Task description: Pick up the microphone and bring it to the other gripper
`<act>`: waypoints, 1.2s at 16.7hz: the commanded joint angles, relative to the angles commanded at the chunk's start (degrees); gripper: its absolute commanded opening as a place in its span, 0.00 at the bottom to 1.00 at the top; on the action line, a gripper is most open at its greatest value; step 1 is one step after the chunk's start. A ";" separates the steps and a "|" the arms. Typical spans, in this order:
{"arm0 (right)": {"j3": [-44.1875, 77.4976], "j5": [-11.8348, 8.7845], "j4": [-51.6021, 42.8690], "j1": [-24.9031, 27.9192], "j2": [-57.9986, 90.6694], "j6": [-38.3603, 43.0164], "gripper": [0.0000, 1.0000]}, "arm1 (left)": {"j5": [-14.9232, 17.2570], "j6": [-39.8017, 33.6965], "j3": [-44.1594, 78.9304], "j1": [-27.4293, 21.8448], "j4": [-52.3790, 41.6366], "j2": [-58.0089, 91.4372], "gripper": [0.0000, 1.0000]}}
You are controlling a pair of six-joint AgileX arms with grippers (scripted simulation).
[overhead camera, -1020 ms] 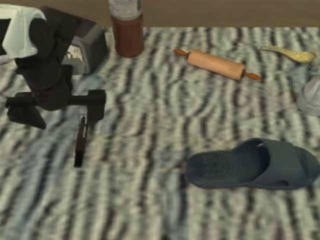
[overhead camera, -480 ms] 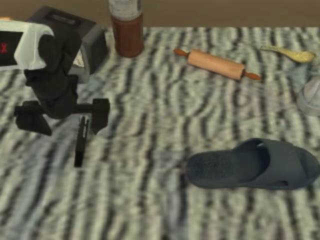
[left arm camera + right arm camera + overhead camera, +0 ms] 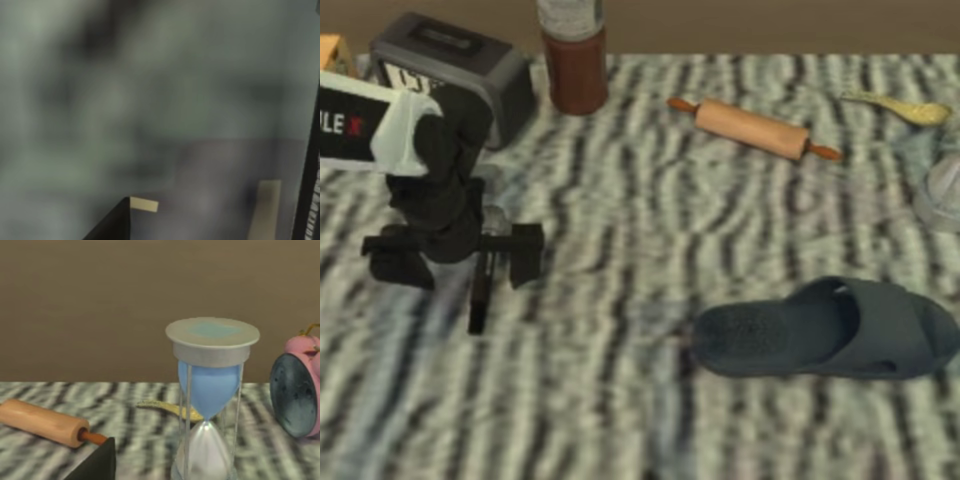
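Toward the left side of the striped table (image 3: 650,230), seen from above: left gripper (image 3: 460,260) low over the cloth, spread wide open, holding nothing; one finger on each side of the microphone (image 3: 478,300), neither visibly touching it; black handle lying flat on the table, running from between the fingers toward the near edge; round head up under the wrist, mostly hidden by the arm.

Behind the left arm: a dark grey box (image 3: 470,55) at the back left corner, with a brown bottle (image 3: 576,70) standing just beside it.

Farther right along the back: a wooden rolling pin (image 3: 752,128) lying at a slant; near the back right corner, a yellow spoon (image 3: 900,106).

Right of centre, toward the front: a grey-blue slipper (image 3: 825,330) flat on the cloth, well apart from the microphone.

From the left wrist: mostly blur; a black finger (image 3: 110,227) with a tan pad at its tip, a second tan pad beside it, and a dark edge along one side, too unclear to name.

From the right wrist: right gripper (image 3: 97,465) out of the overhead picture, parked beside an upright blue hourglass (image 3: 212,390); open or closed, cannot tell; a pink alarm clock (image 3: 300,392) next to the hourglass; rolling pin and spoon on the cloth beyond.
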 joint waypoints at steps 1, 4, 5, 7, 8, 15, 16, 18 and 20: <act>0.00 0.00 0.00 0.00 0.00 0.00 1.00 | 0.00 0.00 0.00 0.00 0.00 0.00 1.00; 0.00 0.00 0.00 0.00 0.00 0.00 1.00 | 0.00 0.00 0.00 0.00 0.00 0.00 0.85; 0.00 0.00 0.00 0.00 0.00 0.00 1.00 | 0.00 0.00 0.00 0.00 0.00 0.00 0.77; 0.00 0.00 0.00 0.00 0.00 0.00 1.00 | 0.00 0.00 0.00 0.00 0.00 0.00 0.62; 0.00 0.00 0.00 0.00 0.00 0.00 1.00 | 0.00 0.00 0.00 0.00 0.00 0.00 0.55; 0.00 0.00 0.00 0.00 0.00 0.00 1.00 | 0.00 0.00 0.00 0.00 0.00 0.00 0.02; 0.00 0.00 0.00 0.00 0.00 0.00 1.00 | 0.00 0.00 0.00 0.00 0.00 0.00 0.00; 0.00 0.00 0.00 0.00 0.00 0.00 1.00 | 0.00 0.00 0.00 0.00 0.00 0.00 0.00; 0.00 0.00 0.00 0.00 0.00 0.00 1.00 | 0.00 0.00 0.00 0.00 0.00 0.00 0.00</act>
